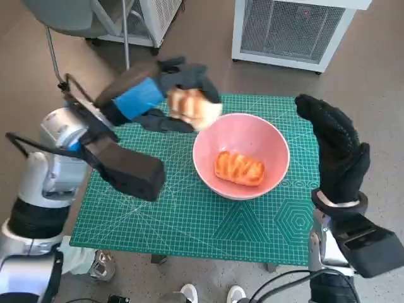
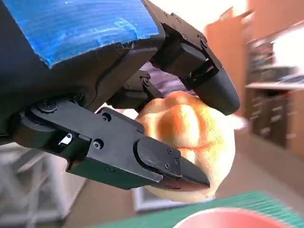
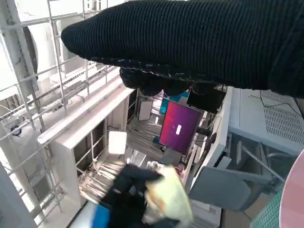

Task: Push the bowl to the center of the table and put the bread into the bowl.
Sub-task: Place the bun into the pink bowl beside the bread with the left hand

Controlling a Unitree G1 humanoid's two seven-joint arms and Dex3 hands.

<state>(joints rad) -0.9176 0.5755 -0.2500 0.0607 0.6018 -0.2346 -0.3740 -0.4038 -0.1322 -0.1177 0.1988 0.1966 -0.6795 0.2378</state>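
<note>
A pink bowl stands near the middle of the green mat, with one glazed bread piece inside. My left hand holds a pale round bread roll in the air by the bowl's far left rim. In the left wrist view the fingers clamp the roll above the bowl's rim. My right hand, in its black glove, hovers at the bowl's right side with fingers extended, holding nothing. The right wrist view shows the glove and, far off, the left hand with the roll.
White cabinets stand on the floor beyond the table. A chair base is at the far left. A person's shoes show below the table's near edge. The mat's near half lies bare.
</note>
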